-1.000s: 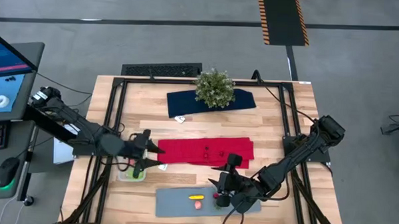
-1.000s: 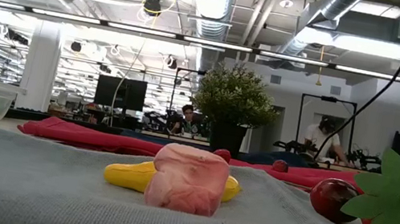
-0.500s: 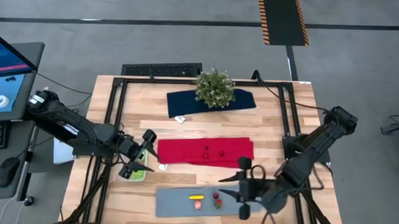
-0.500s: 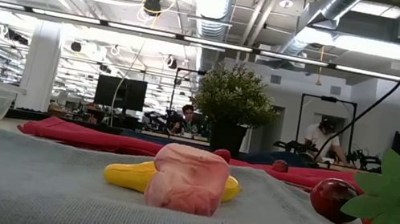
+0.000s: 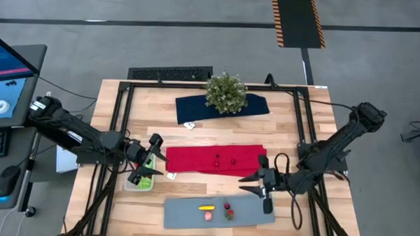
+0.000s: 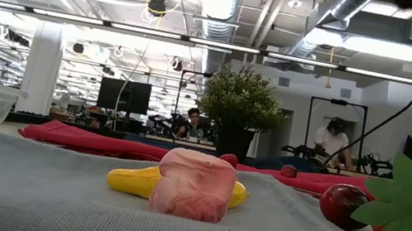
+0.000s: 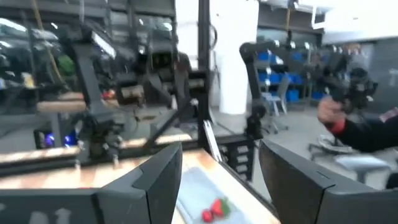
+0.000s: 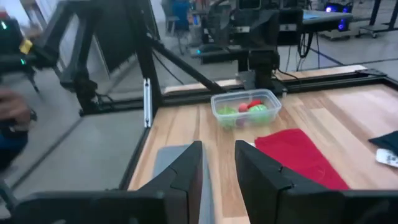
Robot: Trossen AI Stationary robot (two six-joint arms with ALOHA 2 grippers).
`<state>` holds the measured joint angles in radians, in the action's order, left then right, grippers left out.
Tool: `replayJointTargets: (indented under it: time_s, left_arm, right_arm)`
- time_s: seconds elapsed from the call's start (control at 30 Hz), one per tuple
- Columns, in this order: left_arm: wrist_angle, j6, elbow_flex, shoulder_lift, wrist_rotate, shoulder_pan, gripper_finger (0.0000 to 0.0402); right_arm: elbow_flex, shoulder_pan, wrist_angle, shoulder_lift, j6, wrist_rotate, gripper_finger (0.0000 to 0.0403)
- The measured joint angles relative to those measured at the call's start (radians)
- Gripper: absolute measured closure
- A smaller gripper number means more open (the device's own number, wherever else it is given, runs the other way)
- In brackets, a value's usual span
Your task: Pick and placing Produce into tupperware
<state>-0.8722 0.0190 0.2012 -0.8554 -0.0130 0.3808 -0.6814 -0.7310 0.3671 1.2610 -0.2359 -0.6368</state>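
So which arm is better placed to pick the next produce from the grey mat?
Probably the right: its open gripper is beside the grey mat near the strawberry; the left gripper is over the tupperware.

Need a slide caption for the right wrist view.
Right tool open and empty, facing the clear tupperware of green and red produce across the table.
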Motion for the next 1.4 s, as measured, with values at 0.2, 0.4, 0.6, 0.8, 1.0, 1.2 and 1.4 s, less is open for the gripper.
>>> replayJointTargets:
  time_s: [0.2, 0.4, 0.6, 0.8, 1.0, 1.2, 1.4]
  left_arm:
    - [0.033, -0.021, 0.000, 0.001, -0.007, 0.001, 0.0198]
    - [0.123, -0.018, 0.000, 0.000, 0.083, 0.001, 0.0198]
    - [0.131, 0.059, 0.000, 0.000, 0.183, 0.001, 0.0198]
    - [0.090, 0.041, 0.001, 0.001, 0.275, 0.001, 0.0198]
    - [0.098, 0.039, 0.001, 0.001, 0.339, 0.001, 0.0198]
    - [0.092, 0.062, 0.001, 0.001, 0.388, 0.001, 0.0198]
    - [0.065, 0.071, 0.001, 0.001, 0.465, 0.001, 0.0198]
  right_arm:
    - [0.081, 0.028, 0.076, 0.001, 0.014, 0.009, 0.0285]
    - [0.082, 0.085, -0.001, 0.002, 0.026, -0.049, 0.0285]
    - [0.082, 0.172, -0.093, 0.003, -0.047, -0.053, 0.0285]
    - [0.082, 0.239, -0.156, 0.003, 0.030, -0.046, 0.0284]
    - [0.082, 0.281, -0.190, 0.003, 0.056, 0.027, 0.0284]
    - [0.081, 0.303, -0.274, 0.003, 0.001, 0.071, 0.0284]
    - [0.082, 0.307, -0.295, 0.003, 0.017, 0.081, 0.0284]
